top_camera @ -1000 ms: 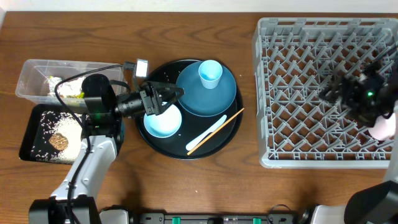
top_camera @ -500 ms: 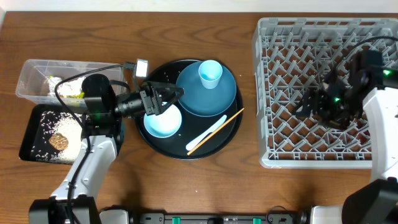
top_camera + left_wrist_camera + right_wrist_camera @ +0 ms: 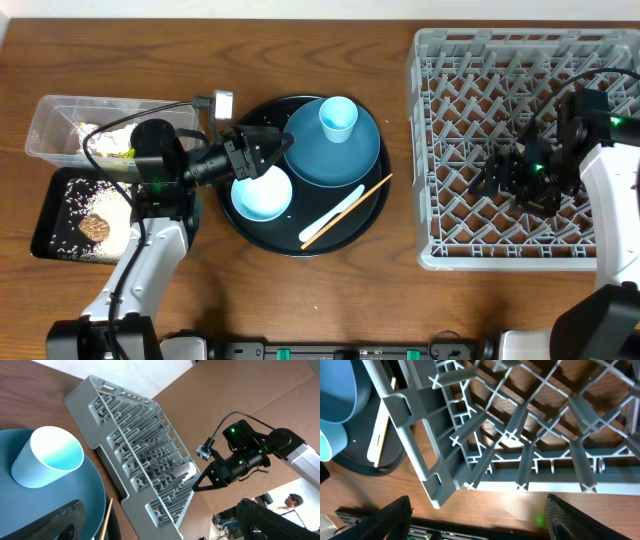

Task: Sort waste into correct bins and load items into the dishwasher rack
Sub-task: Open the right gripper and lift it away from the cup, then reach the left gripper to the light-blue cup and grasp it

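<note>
**Both jaws wide and empty; most dishes not yet in the rack**

Seen from overhead, the waste looks sorted. The crumpled white tissue (image 3: 92, 134) and snack wrapper (image 3: 121, 151) lie in the clear tub (image 3: 45, 112) at 9 o'clock on the tabletop (image 3: 200, 60). The rice grains (image 3: 112, 205) and brown biscuit lump (image 3: 95, 228) lie in the shallow black tray (image 3: 42, 222) just at its 6 o'clock. That split probably keeps dry litter apart from food scraps.

The dishes are gathered on the round black tray (image 3: 238, 232), probably so one arm can reach them all. The left jaws stand wide with nothing between them, over the rim of the blue plate (image 3: 345, 160). The light blue bowl (image 3: 262, 197) is just at their 6 o'clock. The pale blue cup (image 3: 338, 118) stands upright on the plate at their 2 o'clock. The white spoon (image 3: 330, 216) and chopstick (image 3: 362, 197) lie side by side toward 4 o'clock.

The right jaws are also spread and empty, low over the dishwasher rack (image 3: 450, 60) at 3 o'clock. In the left wrist view, a pale cup-like shape (image 3: 184, 469), likely the small pink cup, lies among the pegs. It is near those jaws at their 10 o'clock, but apart from them. The bowl looks like the nearest next pick.
</note>
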Robot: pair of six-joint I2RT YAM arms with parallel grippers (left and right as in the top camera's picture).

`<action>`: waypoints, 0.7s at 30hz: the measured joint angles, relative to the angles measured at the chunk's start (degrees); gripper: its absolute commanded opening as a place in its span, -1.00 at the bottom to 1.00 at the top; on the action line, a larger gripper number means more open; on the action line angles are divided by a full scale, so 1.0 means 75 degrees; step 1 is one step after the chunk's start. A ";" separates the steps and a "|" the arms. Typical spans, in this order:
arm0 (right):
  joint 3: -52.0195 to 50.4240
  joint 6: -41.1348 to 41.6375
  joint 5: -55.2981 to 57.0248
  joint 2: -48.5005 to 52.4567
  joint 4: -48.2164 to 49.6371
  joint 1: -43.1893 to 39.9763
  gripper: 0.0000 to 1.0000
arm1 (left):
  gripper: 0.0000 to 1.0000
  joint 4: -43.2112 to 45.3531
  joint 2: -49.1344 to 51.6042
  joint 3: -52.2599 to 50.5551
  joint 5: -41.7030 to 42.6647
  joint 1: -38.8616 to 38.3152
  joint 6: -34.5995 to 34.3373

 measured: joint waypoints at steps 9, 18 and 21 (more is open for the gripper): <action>-0.0099 0.0000 0.0015 0.0000 0.0000 0.0000 0.56 | 0.96 -0.0073 0.0003 0.0000 -0.0111 -0.0015 -0.0134; -0.0099 0.0000 0.0015 0.0000 0.0003 0.0000 0.57 | 0.96 -0.0195 0.0000 0.0023 -0.0906 -0.0364 -0.1195; -0.0099 0.0003 0.0012 0.0000 0.0006 0.0000 0.57 | 0.96 -0.0883 0.0000 0.0256 -0.1387 -0.0711 -0.1343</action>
